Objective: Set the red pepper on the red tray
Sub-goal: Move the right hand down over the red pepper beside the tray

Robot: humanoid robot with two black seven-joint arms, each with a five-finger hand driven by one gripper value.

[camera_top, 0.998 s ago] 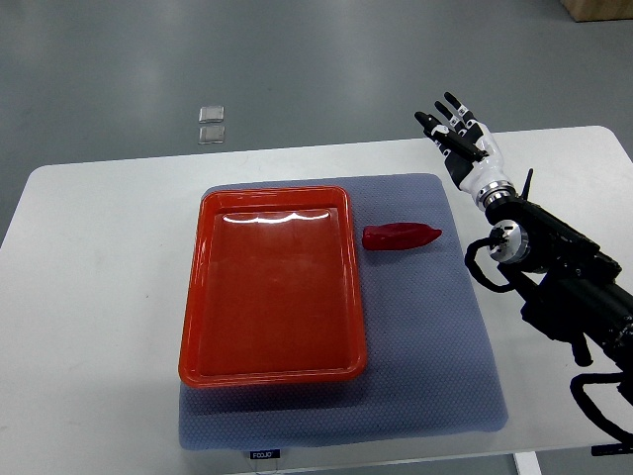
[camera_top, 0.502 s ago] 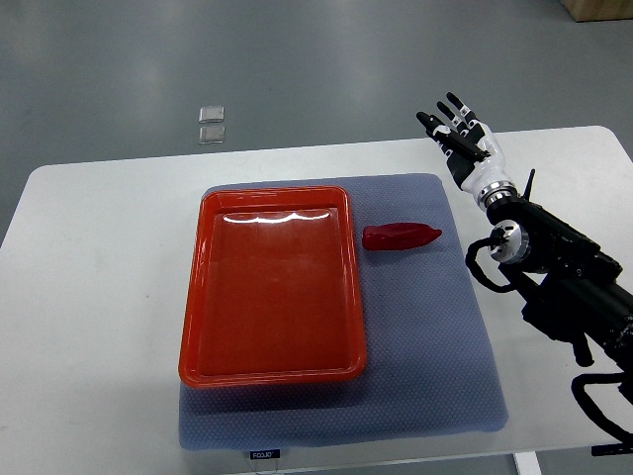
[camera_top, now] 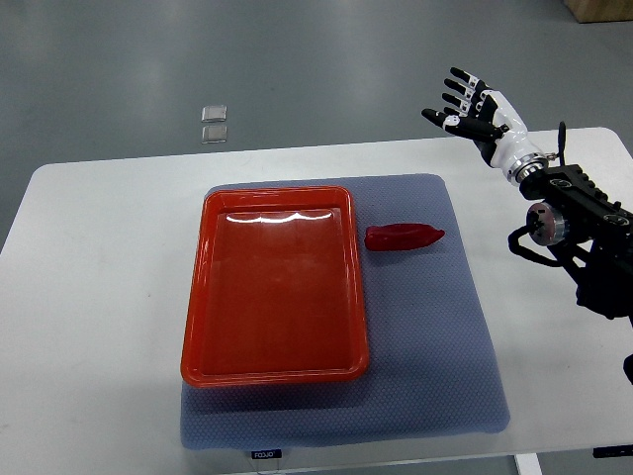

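A red pepper (camera_top: 402, 237) lies on the blue-grey mat (camera_top: 435, 336), just right of the red tray (camera_top: 274, 288), with its tip pointing right. The tray holds nothing. My right hand (camera_top: 467, 106) is raised beyond the table's far edge, up and to the right of the pepper, fingers spread and holding nothing. Its black arm enters from the right edge. The left arm does not show.
The mat covers the middle of a white table (camera_top: 99, 297). Two small clear squares (camera_top: 213, 124) lie on the grey floor behind the table. A brown box corner (camera_top: 603, 8) shows at the top right.
My right hand and arm have lifted and swung up and to the right, away from the pepper. The pepper and tray stay in place.
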